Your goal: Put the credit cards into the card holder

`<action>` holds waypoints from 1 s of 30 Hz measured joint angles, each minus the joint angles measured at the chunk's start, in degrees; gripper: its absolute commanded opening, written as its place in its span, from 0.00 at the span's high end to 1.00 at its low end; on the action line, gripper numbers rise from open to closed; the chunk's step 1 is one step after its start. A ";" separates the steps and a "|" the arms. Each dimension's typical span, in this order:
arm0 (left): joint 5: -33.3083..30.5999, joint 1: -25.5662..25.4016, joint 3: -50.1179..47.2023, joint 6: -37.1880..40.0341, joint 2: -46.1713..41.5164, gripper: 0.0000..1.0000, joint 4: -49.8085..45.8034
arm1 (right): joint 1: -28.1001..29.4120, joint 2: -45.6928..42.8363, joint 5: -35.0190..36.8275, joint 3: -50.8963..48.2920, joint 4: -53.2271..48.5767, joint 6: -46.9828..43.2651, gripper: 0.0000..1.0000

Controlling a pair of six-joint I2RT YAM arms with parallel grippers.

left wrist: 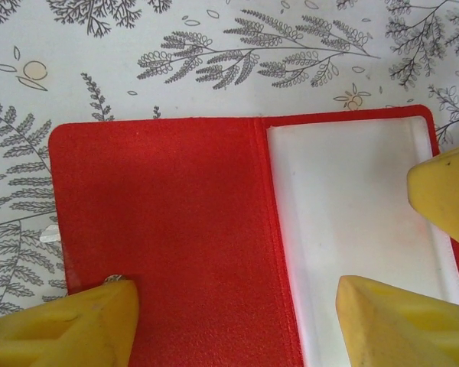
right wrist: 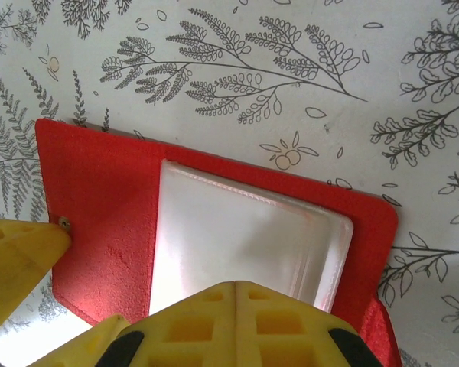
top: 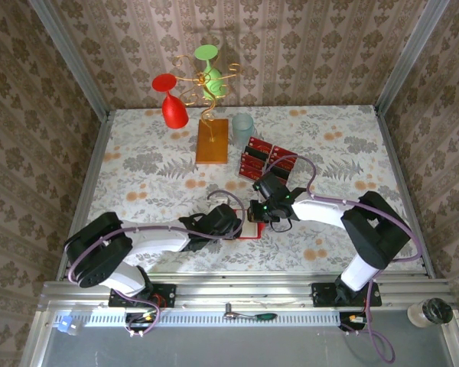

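We count one card holder point(left wrist: 168, 229) lying open on the counter point(top: 138, 176). Toward its twelve o'clock we count one pale cup point(top: 242, 128), one wire rack point(top: 212, 145), one red goblet point(top: 174, 113), one green goblet point(top: 213, 82), and rows of credit cards point(top: 260, 157) too small for us to number.

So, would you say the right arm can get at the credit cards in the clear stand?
Probably yes: the credit cards sit just beyond the right hand, nothing between, though the shut hand must open first.
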 measured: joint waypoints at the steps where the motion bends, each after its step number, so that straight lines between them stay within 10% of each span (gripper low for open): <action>1: -0.11 -0.13 0.00 0.02 0.20 0.29 0.15 | 0.00 0.24 0.09 0.00 0.28 -0.09 0.95; 30: -2.45 -1.68 0.57 1.22 2.36 0.20 1.07 | -2.05 4.11 -2.51 0.70 3.96 -2.03 0.98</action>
